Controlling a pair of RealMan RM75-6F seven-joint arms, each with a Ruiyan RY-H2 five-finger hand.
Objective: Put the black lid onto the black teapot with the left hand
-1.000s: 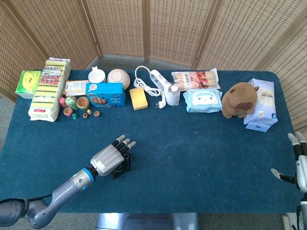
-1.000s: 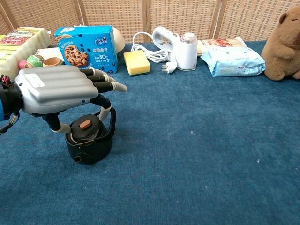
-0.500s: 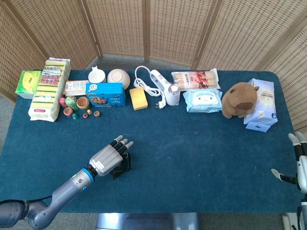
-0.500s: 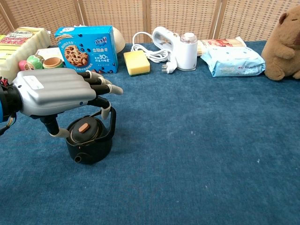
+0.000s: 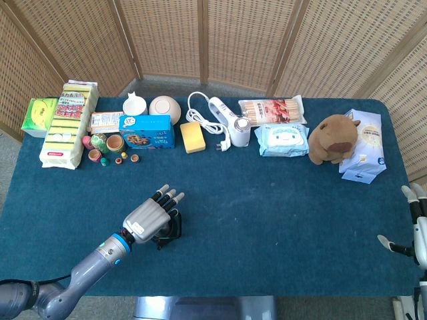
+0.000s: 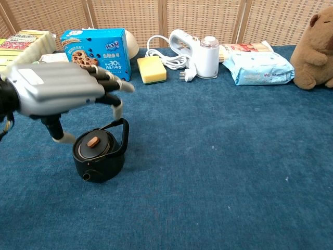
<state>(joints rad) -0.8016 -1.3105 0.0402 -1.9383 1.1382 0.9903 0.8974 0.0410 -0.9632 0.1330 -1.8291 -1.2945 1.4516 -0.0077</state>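
Note:
The black teapot (image 6: 99, 156) stands on the blue cloth at the near left, its handle upright. The black lid (image 6: 93, 143) with an orange knob sits on the pot's mouth. My left hand (image 6: 60, 94) hovers just above the pot with fingers spread and nothing in it. In the head view the left hand (image 5: 148, 216) covers most of the teapot (image 5: 170, 230). My right hand (image 5: 415, 230) shows at the far right edge of the table, fingers apart and holding nothing.
Along the far edge stand a blue cookie box (image 6: 94, 52), a yellow sponge (image 6: 151, 70), a white handheld steamer with cable (image 6: 183, 44), a wipes pack (image 6: 259, 69) and a brown plush toy (image 6: 314, 49). Small nesting cups (image 5: 107, 148) lie at the far left.
The left hand has lifted up and away from the teapot, leaving the lid seated on the pot. The right hand has not moved.

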